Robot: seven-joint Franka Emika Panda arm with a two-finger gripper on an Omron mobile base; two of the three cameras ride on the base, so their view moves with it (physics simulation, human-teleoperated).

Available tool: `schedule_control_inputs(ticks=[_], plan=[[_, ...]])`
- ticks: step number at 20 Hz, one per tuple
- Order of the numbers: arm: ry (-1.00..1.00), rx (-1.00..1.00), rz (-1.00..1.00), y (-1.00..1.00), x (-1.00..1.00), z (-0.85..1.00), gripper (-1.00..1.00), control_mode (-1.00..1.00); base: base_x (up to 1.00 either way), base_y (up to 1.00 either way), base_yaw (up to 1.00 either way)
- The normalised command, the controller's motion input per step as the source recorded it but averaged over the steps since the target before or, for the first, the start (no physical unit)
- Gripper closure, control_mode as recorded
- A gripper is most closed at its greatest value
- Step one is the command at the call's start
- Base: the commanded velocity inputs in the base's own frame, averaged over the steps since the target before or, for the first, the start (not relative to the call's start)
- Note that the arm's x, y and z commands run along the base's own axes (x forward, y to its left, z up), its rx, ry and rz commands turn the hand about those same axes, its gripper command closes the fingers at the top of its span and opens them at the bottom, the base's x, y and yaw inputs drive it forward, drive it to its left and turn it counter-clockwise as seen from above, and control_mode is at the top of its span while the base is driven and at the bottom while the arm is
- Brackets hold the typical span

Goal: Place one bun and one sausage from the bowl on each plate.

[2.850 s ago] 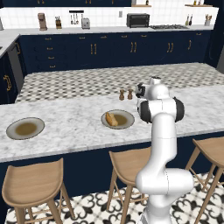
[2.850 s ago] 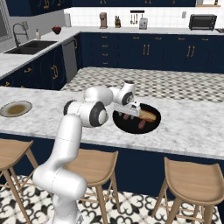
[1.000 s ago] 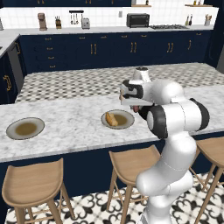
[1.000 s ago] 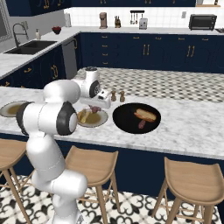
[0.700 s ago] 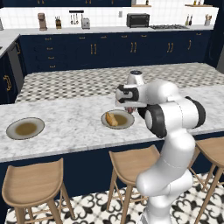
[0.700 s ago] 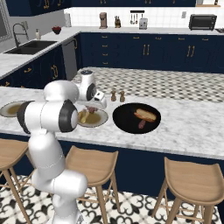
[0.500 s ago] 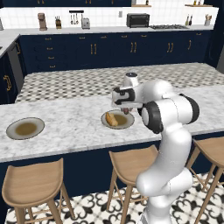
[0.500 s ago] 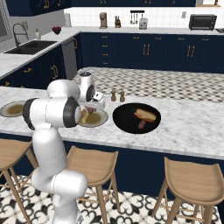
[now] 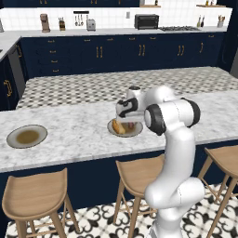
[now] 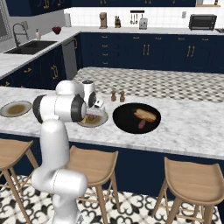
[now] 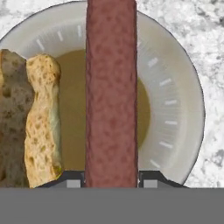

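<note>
No text, label, brand, number or sign can be read in any of the views. Short pale tick marks are seen around the rim of the plate [image 11: 175,109] in the hand view, but no figures or letters are carried by them. The appliances along the far worktop's back edge are too small for any marking to be made out.

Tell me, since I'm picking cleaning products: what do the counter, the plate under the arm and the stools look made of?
Counter: polished marble or similar stone, white with grey veining. Plate: looks like glazed ceramic, smooth grey rim with pale ticks and a brownish centre. Stools: probably wood, tan seats and legs, matte.
</note>
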Motion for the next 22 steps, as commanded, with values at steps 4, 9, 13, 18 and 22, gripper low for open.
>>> schedule_control_inputs(ticks=[4, 9, 13, 18, 22], plan=[[0.03, 0.00, 0.02, 0.00, 0.05, -0.38, 1.00, -1.00, 0.00, 0.00, 0.00], [0.01, 0.00, 0.02, 0.00, 0.12, -0.34, 1.00, -1.00, 0.00, 0.00, 0.00], [-0.02, 0.00, 0.02, 0.00, 0.09, -0.21, 1.00, -1.00, 0.00, 0.00, 0.00], [0.00, 0.00, 0.00, 0.00, 0.00, 0.00, -1.00, -1.00, 0.00, 0.00, 0.00], [0.00, 0.00, 0.00, 0.00, 0.00, 0.00, -1.00, -1.00, 0.00, 0.00, 0.00]])
